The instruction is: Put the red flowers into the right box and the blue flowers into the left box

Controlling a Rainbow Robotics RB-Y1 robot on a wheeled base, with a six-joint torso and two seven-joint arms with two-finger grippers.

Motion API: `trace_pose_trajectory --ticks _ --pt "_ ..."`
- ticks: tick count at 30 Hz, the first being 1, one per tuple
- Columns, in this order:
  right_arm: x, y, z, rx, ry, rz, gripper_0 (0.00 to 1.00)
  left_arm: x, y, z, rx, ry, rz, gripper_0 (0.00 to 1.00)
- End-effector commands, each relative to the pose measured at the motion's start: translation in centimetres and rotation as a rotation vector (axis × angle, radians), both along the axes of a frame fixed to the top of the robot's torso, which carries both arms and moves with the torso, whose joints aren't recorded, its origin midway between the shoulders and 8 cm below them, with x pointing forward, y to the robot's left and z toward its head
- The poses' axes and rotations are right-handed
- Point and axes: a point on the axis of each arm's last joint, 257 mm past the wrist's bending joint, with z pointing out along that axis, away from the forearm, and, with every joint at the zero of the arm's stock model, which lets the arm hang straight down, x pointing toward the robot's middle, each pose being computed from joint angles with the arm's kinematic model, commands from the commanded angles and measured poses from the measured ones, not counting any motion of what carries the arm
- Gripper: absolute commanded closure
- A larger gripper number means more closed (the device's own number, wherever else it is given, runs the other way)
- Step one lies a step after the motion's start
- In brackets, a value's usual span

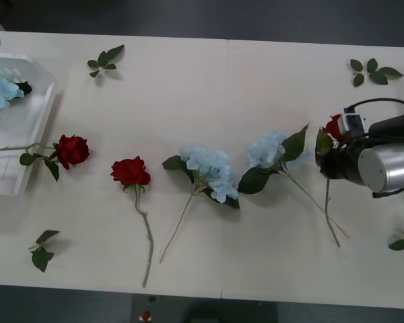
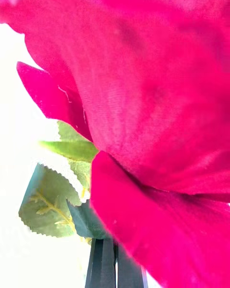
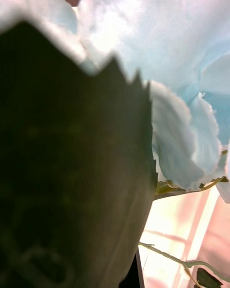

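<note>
**A:** Start wide — a long pale table with a seam down the middle, dark floor along its far and near edges. The left box, white and slotted, sits at the table's left end with blue flowers already lying in it.

**B:** And plenty not yet sorted. Two more blue heads lie mid-table, stems trailing toward the robot, and one red rose lies left of them. Another rose lies just beside the basket, its stem reaching over the rim.

**A:** The action's on the right, though. The right gripper is a little above the table with a rose — its bloom peeks out beside the wrist, stem running back toward the near edge.

**B:** The right wrist camera has those red petals pressed close, with two dark fingers drawn almost together just under the bloom. I judge it's pinching the stem there, though the contact itself is hidden.

**A:** So the step in hand is picking up a red one. Next it needs a carry to the right box.

**B:** The left wrist camera is buried in a blue bloom and a dark leaf (whether that gripper is wide or narrow, I can't tell). Small stuff last: loose leaf sprigs near the corners.
</note>
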Motion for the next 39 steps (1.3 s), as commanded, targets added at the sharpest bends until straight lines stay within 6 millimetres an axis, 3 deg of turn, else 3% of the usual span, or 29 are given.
trace_pose_trajectory --ticks 1,6,9,19,22,26,29,33,39 --pt "2.0 -3.7 6.5 0.008 -0.125 -0.061 1.00 0.1 1.2 3.9 0.010 -0.064 0.005 1.00" --pt "2.1 -8.7 10.2 -0.038 -0.183 -0.122 1.00 0.1 1.2 3.9 0.008 -0.065 0.004 1.00" --pt "1.3 -12.6 12.3 -0.060 -0.194 -0.192 1.00 0.2 1.4 2.7 -0.003 -0.068 -0.006 1.00" --pt "-4.0 -23.8 17.5 -0.090 -0.166 -0.422 1.00 1.2 3.6 -1.9 -0.058 -0.159 -0.054 0.98" --pt "-4.8 -26.7 17.9 -0.075 -0.174 -0.476 1.00 1.0 4.0 -2.4 -0.049 -0.152 -0.054 0.97" --pt "-4.0 -31.2 17.9 -0.128 -0.207 -0.474 1.00 0.5 4.6 -3.1 -0.026 -0.134 -0.054 0.92" --pt "-2.7 -33.8 17.5 -0.151 -0.244 -0.472 1.00 0.3 5.4 -3.7 0.004 -0.129 -0.058 0.74" --pt "-0.9 -37.6 17.5 -0.174 -0.286 -0.489 1.00 0.3 5.9 -4.5 0.013 -0.138 -0.069 0.57" --pt "0.1 -39.6 15.9 -0.178 -0.255 -0.501 1.00 0.3 6.0 -4.7 0.019 -0.137 -0.076 0.52"
